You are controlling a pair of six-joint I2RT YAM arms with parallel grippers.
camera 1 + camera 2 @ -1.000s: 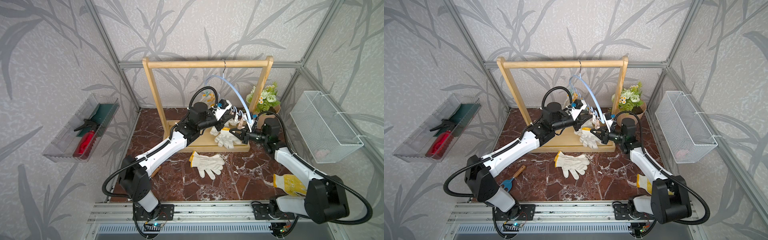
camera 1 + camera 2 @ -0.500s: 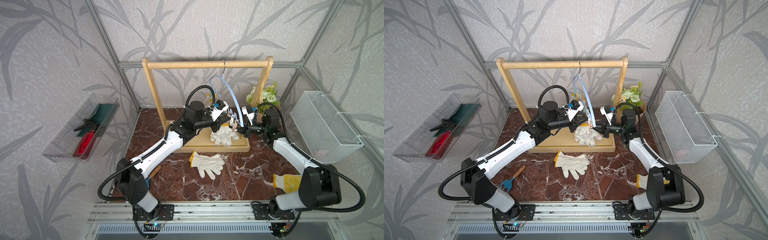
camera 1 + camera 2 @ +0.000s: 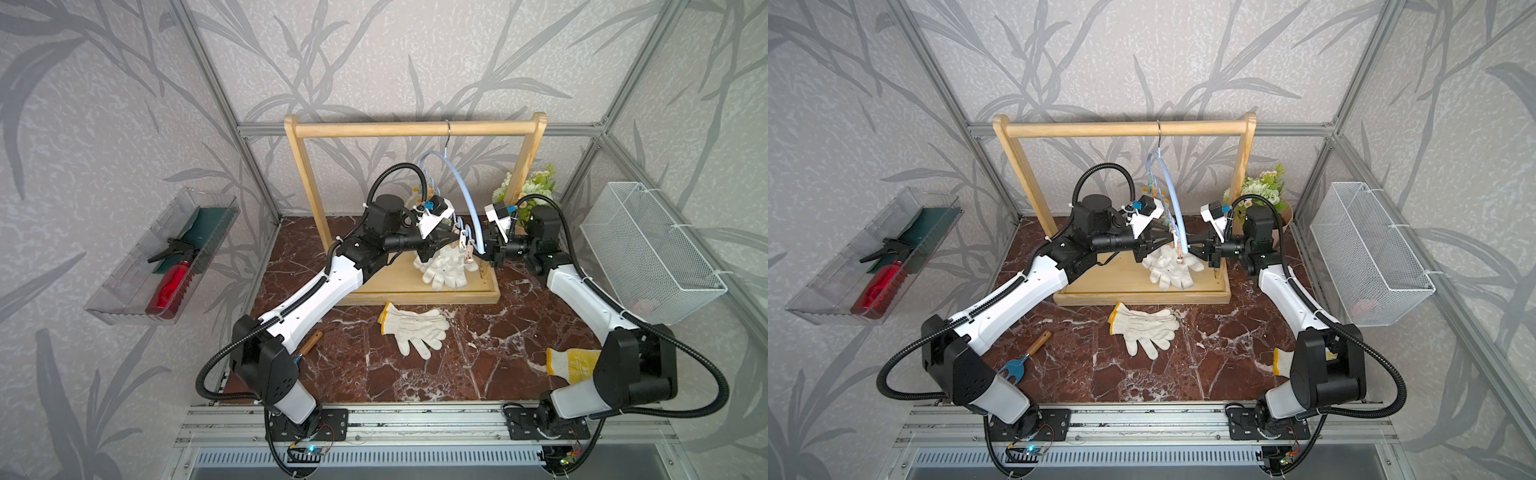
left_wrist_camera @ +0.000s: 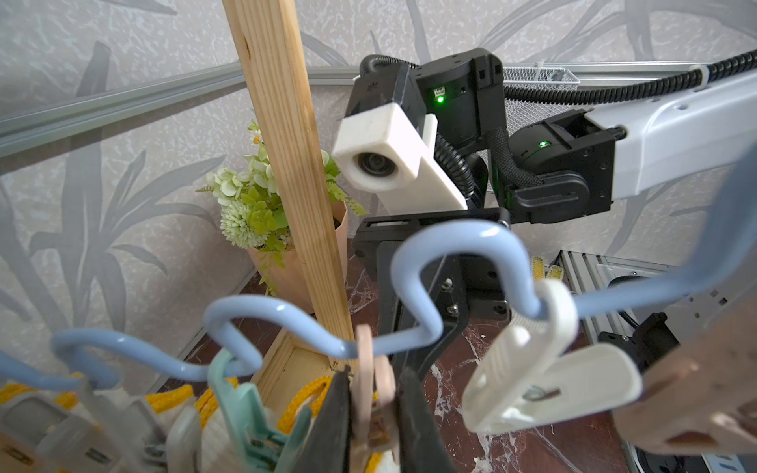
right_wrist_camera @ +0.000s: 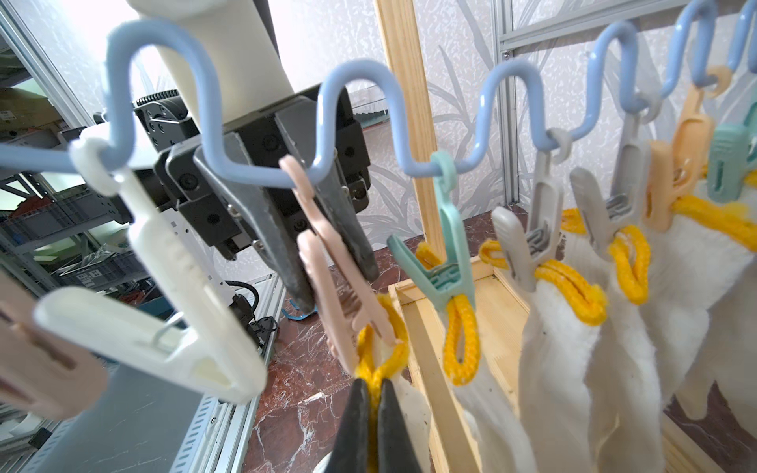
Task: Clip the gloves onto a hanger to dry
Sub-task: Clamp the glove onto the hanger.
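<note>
Lifted glove cuff [image 5: 399,354] is pinched by right pincer [image 5: 373,385]; pink clip [image 4: 363,360] just above it is squeezed by left pincer [image 5: 336,286]; clamping judged imminent.

Soft, even light comes from the front; the wooden rack [image 3: 415,129] throws a faint shadow on the back wall [image 3: 415,62]. Both top views are sharp, bowed at the edges. Up close the pink clip [image 4: 370,368] and glove [image 5: 381,362] go soft; backlight bleaches a corner behind the hanger [image 5: 358,65].
</note>
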